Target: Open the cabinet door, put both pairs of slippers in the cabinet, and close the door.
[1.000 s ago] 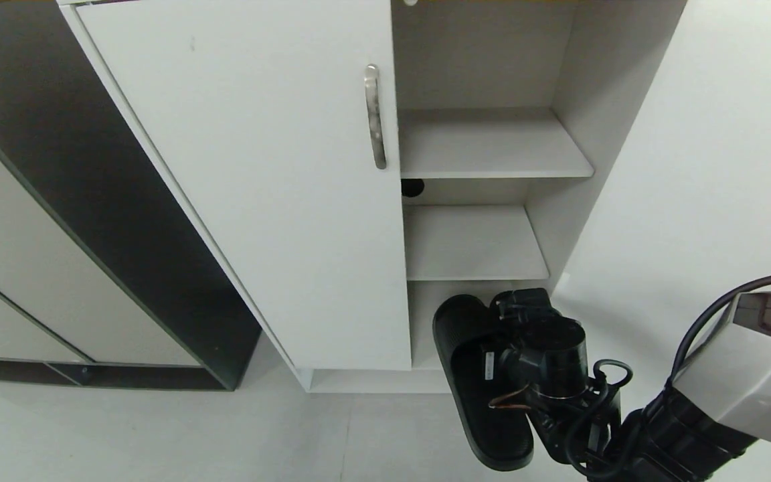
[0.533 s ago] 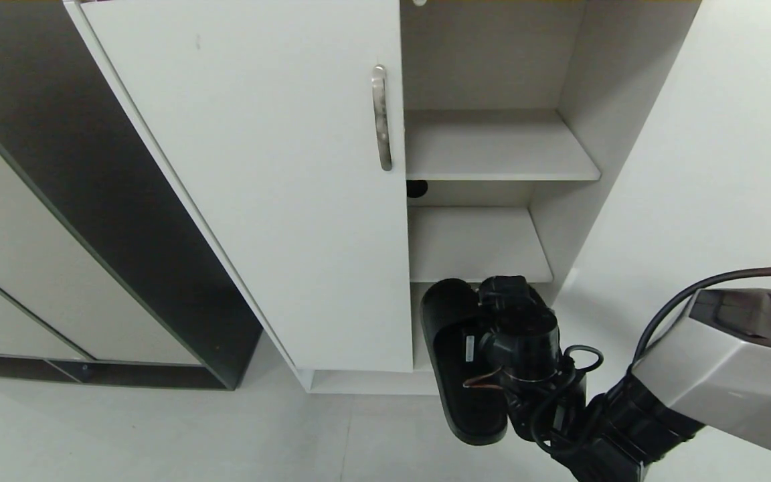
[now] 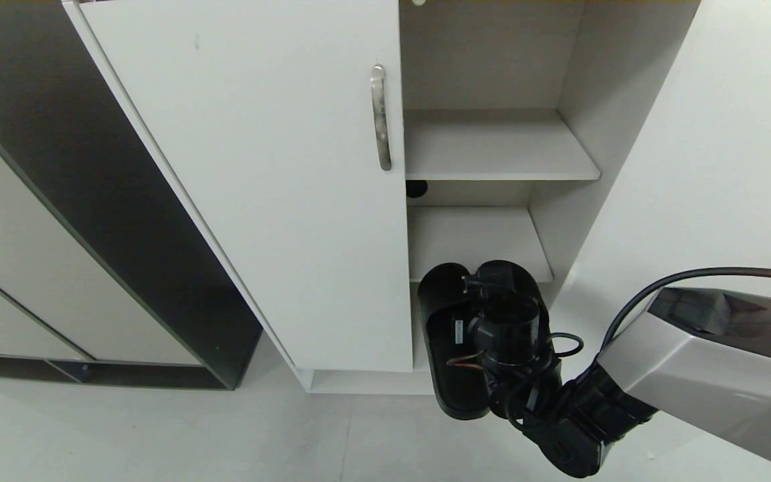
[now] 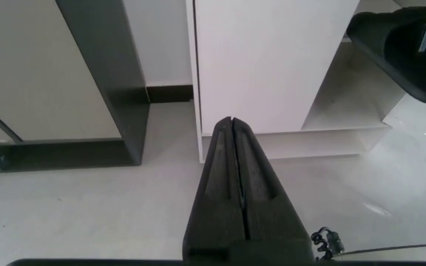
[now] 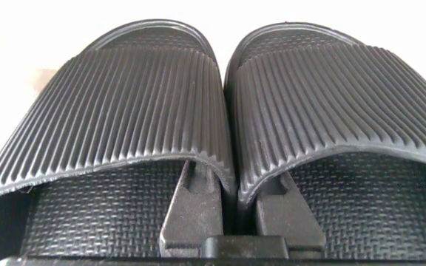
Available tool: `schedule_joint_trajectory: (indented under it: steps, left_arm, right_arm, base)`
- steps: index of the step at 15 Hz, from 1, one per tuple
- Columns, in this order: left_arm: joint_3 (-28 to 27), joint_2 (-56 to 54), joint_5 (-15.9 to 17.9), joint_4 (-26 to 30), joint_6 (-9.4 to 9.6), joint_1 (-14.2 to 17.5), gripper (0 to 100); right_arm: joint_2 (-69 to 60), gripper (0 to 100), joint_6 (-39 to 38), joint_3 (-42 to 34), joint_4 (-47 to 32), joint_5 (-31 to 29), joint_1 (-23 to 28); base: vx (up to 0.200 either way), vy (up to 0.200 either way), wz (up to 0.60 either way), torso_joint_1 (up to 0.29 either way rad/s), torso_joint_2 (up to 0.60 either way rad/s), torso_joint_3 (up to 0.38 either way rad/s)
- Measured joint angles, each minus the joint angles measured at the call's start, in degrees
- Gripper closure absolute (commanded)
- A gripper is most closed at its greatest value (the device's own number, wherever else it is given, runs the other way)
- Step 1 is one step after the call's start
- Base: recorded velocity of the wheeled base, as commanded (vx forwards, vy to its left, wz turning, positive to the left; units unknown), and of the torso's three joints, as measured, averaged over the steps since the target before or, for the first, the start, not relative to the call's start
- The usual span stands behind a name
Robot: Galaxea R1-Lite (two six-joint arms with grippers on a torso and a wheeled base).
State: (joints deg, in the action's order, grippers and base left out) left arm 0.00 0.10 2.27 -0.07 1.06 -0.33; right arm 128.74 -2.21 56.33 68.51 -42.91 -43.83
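A pair of black ribbed slippers (image 3: 442,341) hangs in front of the white cabinet's bottom compartment (image 3: 417,314), toes pointing at the opening. My right gripper (image 3: 486,281) is shut on them. In the right wrist view its fingers (image 5: 191,203) reach under the two straps and pinch the slippers (image 5: 132,96) together by their inner edges. The cabinet's right door (image 3: 713,134) stands wide open; the left door (image 3: 258,174) with its metal handle (image 3: 379,117) is closed. My left gripper (image 4: 233,129) is shut on nothing, low over the floor before the cabinet, with the slippers (image 4: 409,41) off to one side.
Two white shelves (image 3: 492,144) (image 3: 472,241) sit above the bottom compartment. A small dark object (image 3: 415,189) peeks out behind the closed door's edge. A dark-framed unit (image 3: 91,174) stands to the left. Pale floor (image 3: 158,435) lies open in front.
My right arm has carried the slippers forward and slightly left, so their toes now reach the bottom compartment's opening. The camera shifted a little at first.
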Motion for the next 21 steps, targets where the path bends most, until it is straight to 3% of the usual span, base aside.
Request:
schedule_joint_trajectory:
  steps: [4,11,19,21]
  left_arm:
    - [0.0,0.0,0.02,0.0,0.0,0.0,100]
    - [0.0,0.0,0.02,0.0,0.0,0.02,100]
    - [0.0,0.0,0.02,0.02,0.0,-0.02,100]
    - [0.0,0.0,0.05,-0.06,0.0,0.04,100]
  right_arm:
    - [0.17,100,5.49,-1.38,6.45,0.16,0.11]
    - [0.26,100,5.86,-1.34,5.06,-0.13,1.46]
    - [0.48,100,5.79,-0.6,5.01,0.13,2.34]
    - [0.85,100,5.64,-0.33,5.08,0.27,2.4]
  base:
    - [0.0,0.0,0.0,0.0,0.0,0.0]
    - [0.0,0.0,0.0,0.0,0.0,0.0]
    - [0.2,0.0,0.0,0.003,0.0,0.002]
    - [0.0,0.0,0.0,0.0,0.0,0.0]
